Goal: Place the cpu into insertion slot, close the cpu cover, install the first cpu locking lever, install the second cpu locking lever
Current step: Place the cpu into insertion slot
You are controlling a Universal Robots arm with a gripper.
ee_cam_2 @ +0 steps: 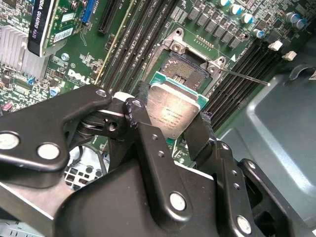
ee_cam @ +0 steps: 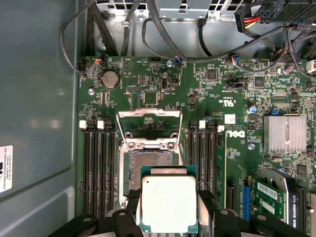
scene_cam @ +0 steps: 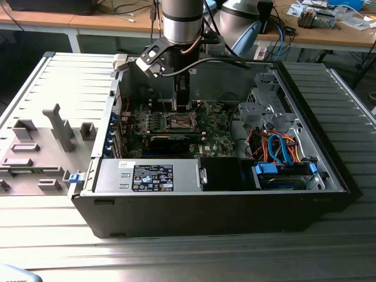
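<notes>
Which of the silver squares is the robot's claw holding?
The cpu, the smooth flat one, clamped in the gripper. The ribbed heatsink sits on the board, and the cover is an open frame.

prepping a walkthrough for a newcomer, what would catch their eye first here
The silver-topped cpu gripped in the black hand, held over the bare insertion slot on the green board. Beside the slot, the cpu cover stands swung open. In the exterior view, the arm reaches down into the open computer case.
</notes>
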